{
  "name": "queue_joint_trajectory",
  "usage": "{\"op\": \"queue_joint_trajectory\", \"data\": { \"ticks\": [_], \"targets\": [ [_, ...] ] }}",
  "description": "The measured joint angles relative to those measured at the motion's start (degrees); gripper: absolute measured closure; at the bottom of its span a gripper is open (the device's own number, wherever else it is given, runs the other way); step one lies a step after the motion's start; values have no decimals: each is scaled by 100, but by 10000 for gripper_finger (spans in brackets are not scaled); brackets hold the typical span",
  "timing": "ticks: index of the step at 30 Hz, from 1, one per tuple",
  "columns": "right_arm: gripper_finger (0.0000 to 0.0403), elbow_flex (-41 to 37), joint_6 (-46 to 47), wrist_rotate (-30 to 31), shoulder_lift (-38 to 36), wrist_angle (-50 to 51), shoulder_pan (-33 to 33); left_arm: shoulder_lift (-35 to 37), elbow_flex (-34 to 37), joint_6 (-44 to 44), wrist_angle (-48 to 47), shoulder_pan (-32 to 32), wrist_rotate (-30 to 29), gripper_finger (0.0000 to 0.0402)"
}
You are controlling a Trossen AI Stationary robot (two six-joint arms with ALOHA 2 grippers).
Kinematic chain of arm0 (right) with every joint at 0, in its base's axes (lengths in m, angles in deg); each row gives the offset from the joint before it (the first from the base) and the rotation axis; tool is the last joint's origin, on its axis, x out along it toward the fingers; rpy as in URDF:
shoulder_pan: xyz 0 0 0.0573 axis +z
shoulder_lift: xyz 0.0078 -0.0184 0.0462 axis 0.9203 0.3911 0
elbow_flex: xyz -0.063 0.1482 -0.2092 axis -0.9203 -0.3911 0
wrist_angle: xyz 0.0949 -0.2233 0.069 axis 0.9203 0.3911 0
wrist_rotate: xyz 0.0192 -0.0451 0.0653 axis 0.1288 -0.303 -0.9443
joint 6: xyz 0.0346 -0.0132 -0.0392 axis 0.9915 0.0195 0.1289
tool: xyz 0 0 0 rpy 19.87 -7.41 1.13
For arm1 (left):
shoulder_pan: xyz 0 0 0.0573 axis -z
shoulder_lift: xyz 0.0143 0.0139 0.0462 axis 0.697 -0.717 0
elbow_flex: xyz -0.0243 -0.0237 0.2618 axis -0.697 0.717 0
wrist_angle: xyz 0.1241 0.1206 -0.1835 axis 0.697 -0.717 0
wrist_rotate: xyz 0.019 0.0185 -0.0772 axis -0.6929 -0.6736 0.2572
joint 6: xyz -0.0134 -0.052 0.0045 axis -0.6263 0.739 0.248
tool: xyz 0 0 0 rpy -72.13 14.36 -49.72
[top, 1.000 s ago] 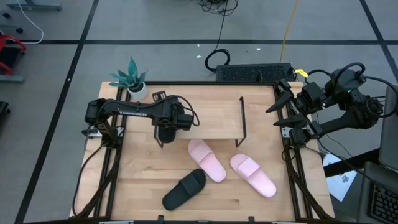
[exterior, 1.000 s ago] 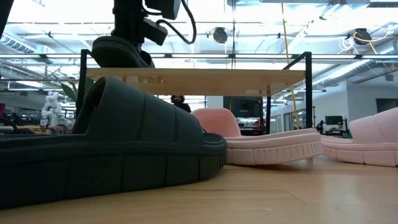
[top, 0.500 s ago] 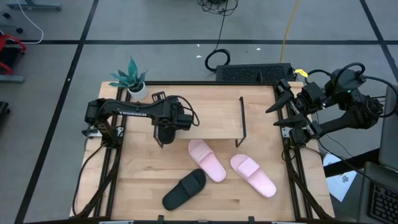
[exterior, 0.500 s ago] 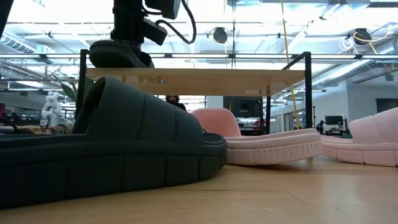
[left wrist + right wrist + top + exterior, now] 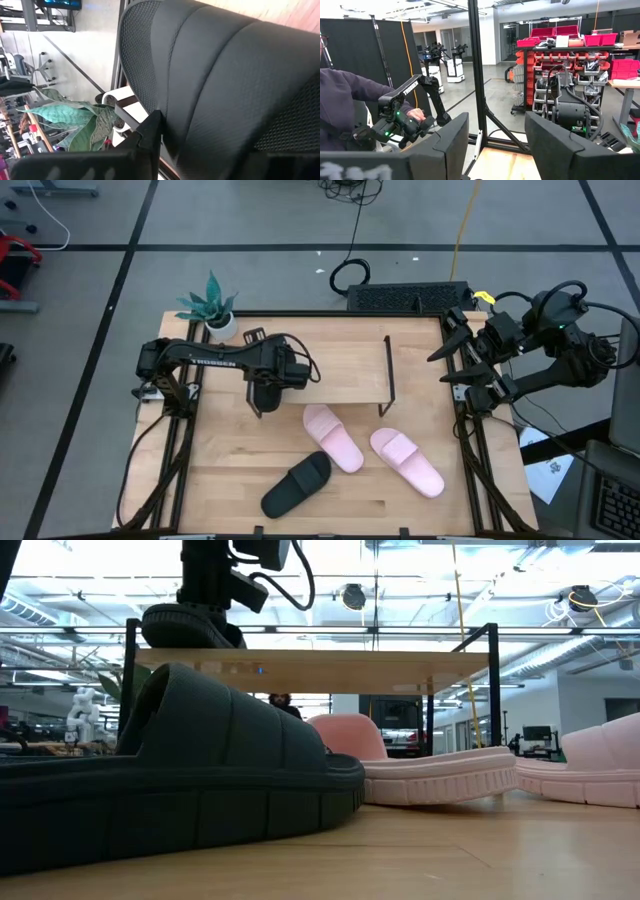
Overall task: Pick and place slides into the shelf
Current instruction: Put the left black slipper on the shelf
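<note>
One black slide lies on the left end of the shelf, its sole on the board. My left gripper stands right over it, slanting down, and the slide's ribbed strap fills the left wrist view. A second black slide lies sole-down on the table near its front edge. Two pink slides also lie sole-down, in front of the shelf. My right gripper waits open, raised at the table's right edge.
A potted plant stands at the table's far left corner, next to the shelf's left end. A black mat lies beyond the far edge. A seated person shows in the room. The shelf's board is bare to the right of the black slide.
The black slide on the shelf has settled a little lower and shifted slightly toward the table's left. My left gripper has stayed over it.
</note>
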Motion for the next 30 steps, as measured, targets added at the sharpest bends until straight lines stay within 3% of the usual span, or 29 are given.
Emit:
{"op": "queue_joint_trajectory", "data": {
  "ticks": [24,30],
  "targets": [
    [220,0,-4,0,1,-1,0,-1,-1,0,15,2,187,318],
    [220,0,-4,1,0,-1,0,-16,-287,7,7,-1,319,318]
  ]
}}
